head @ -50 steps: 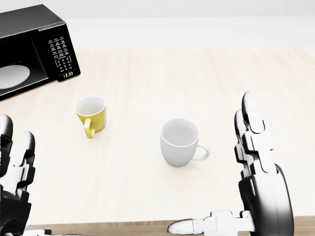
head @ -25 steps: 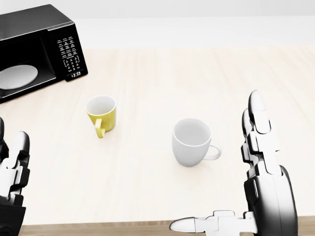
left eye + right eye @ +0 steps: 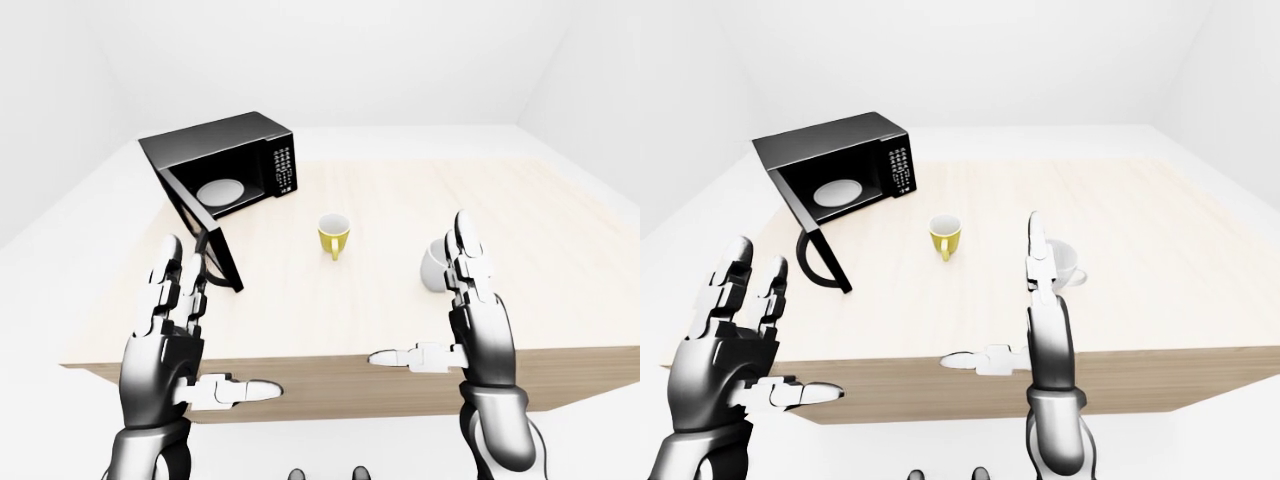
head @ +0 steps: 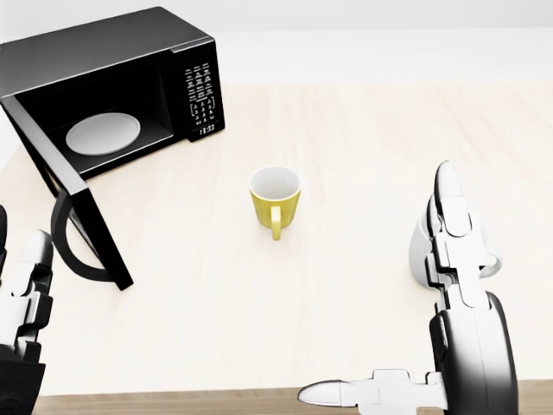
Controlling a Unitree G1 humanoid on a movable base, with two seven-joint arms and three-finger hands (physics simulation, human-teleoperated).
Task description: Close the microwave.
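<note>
The black microwave (image 4: 112,52) stands at the upper left of the wooden table (image 4: 346,138). Its door (image 4: 73,216) hangs wide open toward me, and a white turntable plate (image 4: 104,132) shows inside. My left hand (image 3: 175,330) is open and empty, raised at the table's near edge just left of and below the door's handle (image 4: 67,242). My right hand (image 3: 455,320) is open and empty at the lower right, in front of the white mug.
A yellow mug (image 4: 275,197) stands mid-table to the right of the microwave. A white mug (image 4: 423,251) stands at the right, partly hidden behind my right hand. The table's near edge (image 3: 330,385) runs below both hands.
The camera has shifted left: the microwave and both mugs slid to the right in the head view, and the open door came into sight. Both hands stay open.
</note>
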